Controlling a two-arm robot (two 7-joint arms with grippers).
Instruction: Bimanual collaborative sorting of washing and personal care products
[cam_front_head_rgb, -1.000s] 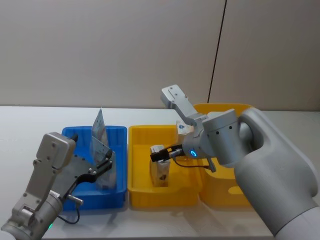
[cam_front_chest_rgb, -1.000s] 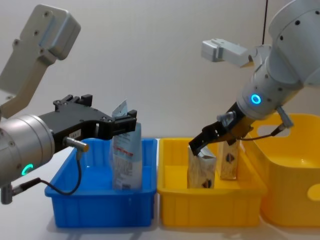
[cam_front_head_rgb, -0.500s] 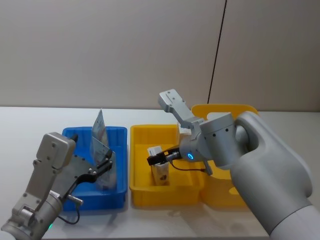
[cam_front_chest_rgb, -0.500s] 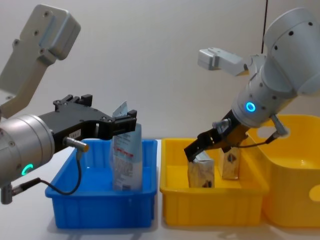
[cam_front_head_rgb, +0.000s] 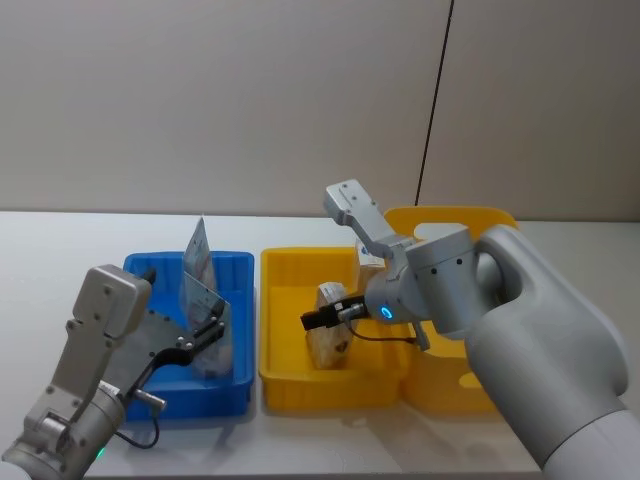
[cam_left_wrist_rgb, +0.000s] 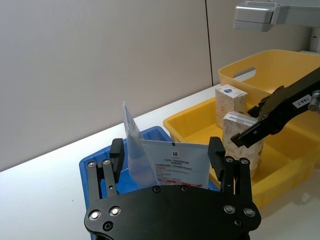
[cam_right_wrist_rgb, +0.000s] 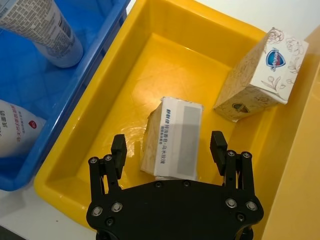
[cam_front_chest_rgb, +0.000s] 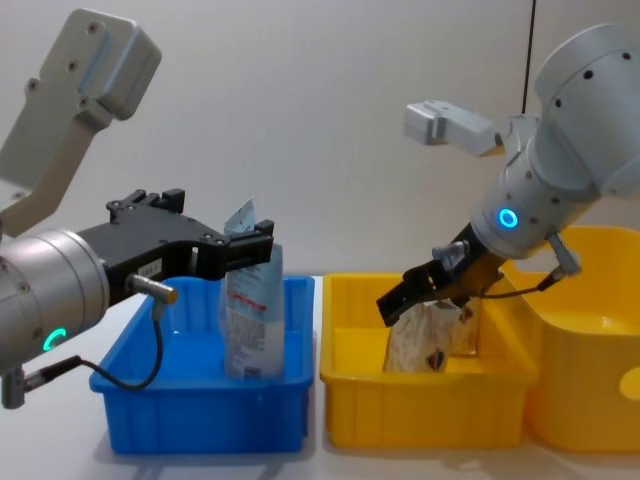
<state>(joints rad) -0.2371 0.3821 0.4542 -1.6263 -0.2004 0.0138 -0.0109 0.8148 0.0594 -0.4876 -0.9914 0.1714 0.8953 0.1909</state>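
A pale tube with red print (cam_front_chest_rgb: 250, 320) stands upright in the blue bin (cam_front_chest_rgb: 200, 420), beside another tube (cam_right_wrist_rgb: 45, 25). My left gripper (cam_left_wrist_rgb: 166, 152) is open, its fingers on either side of the tube's flat crimped end (cam_left_wrist_rgb: 175, 162) with a gap on one side. In the yellow bin (cam_front_chest_rgb: 420, 410) a cream box (cam_right_wrist_rgb: 172, 135) leans tilted. My right gripper (cam_right_wrist_rgb: 168, 149) hovers open just above the cream box, fingers clear of both its sides. A second box (cam_right_wrist_rgb: 255, 80) stands upright behind the first one.
A larger, deeper yellow bin (cam_front_chest_rgb: 590, 400) stands to the right of the yellow one. The three bins sit side by side on a white table (cam_front_head_rgb: 60, 240) before a plain wall.
The cream box stood upright under my right gripper; it now leans over and the gripper has drawn slightly right, open above it. The left arm and tube have not moved.
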